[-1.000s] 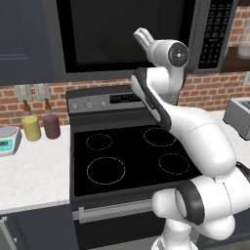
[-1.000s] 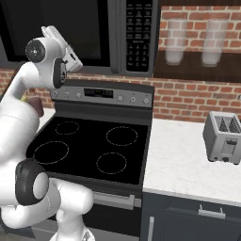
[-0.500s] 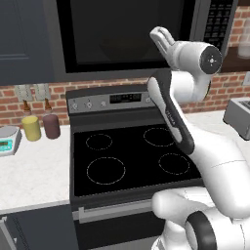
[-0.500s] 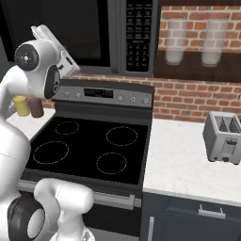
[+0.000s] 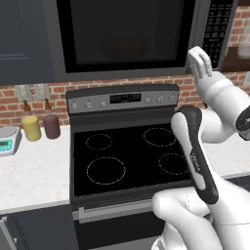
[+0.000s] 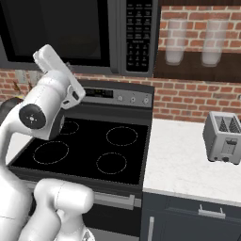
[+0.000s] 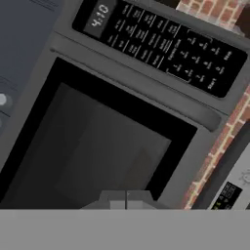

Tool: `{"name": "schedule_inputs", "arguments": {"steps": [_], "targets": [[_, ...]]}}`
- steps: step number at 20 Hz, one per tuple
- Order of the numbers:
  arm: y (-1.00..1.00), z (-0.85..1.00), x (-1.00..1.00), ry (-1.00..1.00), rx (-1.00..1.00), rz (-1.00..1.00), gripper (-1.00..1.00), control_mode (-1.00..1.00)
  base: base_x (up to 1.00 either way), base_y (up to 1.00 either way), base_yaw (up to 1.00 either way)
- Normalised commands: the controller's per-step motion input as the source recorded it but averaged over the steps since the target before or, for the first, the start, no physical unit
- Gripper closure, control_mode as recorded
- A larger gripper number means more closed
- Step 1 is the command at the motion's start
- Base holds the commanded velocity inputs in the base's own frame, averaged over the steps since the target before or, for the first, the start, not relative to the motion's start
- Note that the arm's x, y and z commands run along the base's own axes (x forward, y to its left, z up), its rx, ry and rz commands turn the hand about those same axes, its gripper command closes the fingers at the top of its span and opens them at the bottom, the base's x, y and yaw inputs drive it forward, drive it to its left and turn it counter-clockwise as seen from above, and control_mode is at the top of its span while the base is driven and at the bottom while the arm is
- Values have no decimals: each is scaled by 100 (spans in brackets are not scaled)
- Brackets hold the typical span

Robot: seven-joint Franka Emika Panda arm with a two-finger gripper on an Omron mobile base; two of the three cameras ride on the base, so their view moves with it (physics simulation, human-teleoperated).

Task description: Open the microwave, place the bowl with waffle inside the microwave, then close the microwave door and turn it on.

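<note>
A: Large dark grey box microwave (image 5: pixel 132 39) above the stove, wide dark door (image 5: pixel 124 36) shut, round brown bowl (image 5: pixel 124 49) dimly inside behind the glass.

B: Black keypad strip (image 6: pixel 138 33), long axis vertical, up and right of the white two-finger gripper (image 6: pixel 41 52).

A: Fingers pressed together, holding nothing.

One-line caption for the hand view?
Shut end effector faces the closed dark grey microwave door, beside its black keypad strip.
</note>
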Motion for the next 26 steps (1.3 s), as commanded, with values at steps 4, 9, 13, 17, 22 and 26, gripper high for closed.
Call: {"name": "schedule_inputs", "arguments": {"steps": [4, 9, 13, 17, 22, 26], "targets": [[-93, 6, -76, 4, 31, -3, 100, -100, 0, 0, 0], [-80, 23, -83, 15, 29, 0, 100, -100, 0, 0, 0], [-68, 19, -75, 26, 20, 0, 100, -100, 0, 0, 0], [-62, 2, -46, 42, 12, 2, 100, -100, 0, 0, 0], [-25, 0, -14, 42, 2, 7, 100, -100, 0, 0, 0], [3, -33, 0, -2, 4, 9, 100, -100, 0, 0, 0]]}}
